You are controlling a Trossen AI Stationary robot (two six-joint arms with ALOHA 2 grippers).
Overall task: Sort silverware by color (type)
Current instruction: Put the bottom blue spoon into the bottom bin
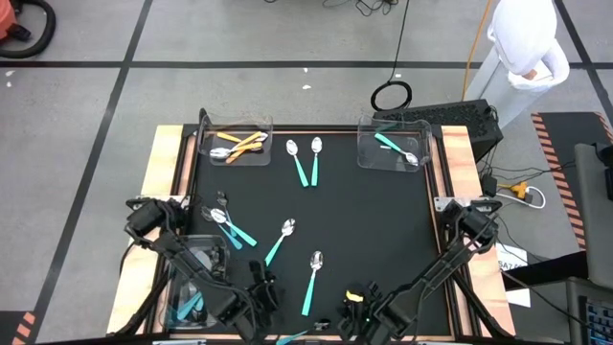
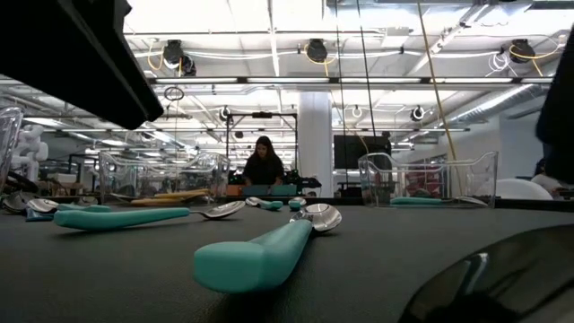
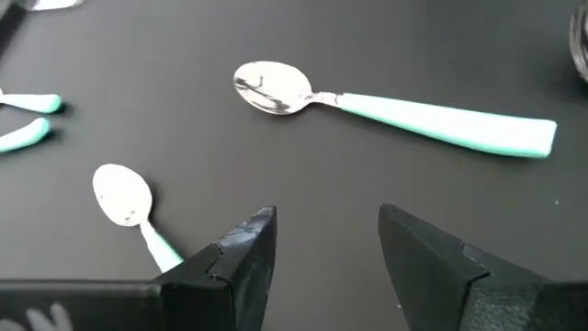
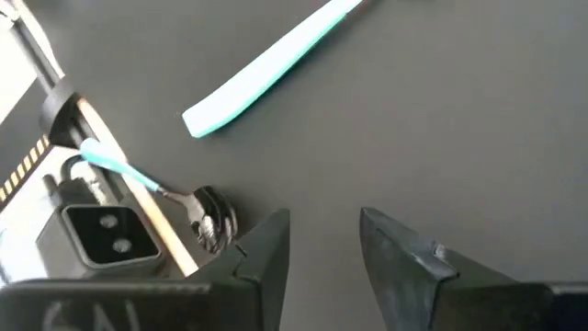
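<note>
The silverware is teal-handled spoons scattered on the black mat [image 1: 383, 220]: two at the far middle [image 1: 305, 159], a pair at the left [image 1: 228, 226], one in the middle [image 1: 281, 240] and one nearer [image 1: 311, 278]. My left gripper [image 1: 263, 295] hangs open over bare mat near the front edge; in its wrist view a spoon [image 3: 386, 106] lies beyond its fingers [image 3: 322, 253] and another [image 3: 129, 207] beside them. My right gripper [image 1: 352, 311] is open over bare mat [image 4: 322, 244], a teal handle end [image 4: 262, 74] lying beyond it.
A clear bin with orange-handled spoons [image 1: 239, 144] stands far left, one with a teal spoon [image 1: 393, 149] far right, another [image 1: 196, 278] near left by my left arm. A dark-headed teal spoon [image 4: 156, 188] lies at the mat's front edge [image 1: 292, 335]. A person [image 2: 263, 166] sits beyond the table.
</note>
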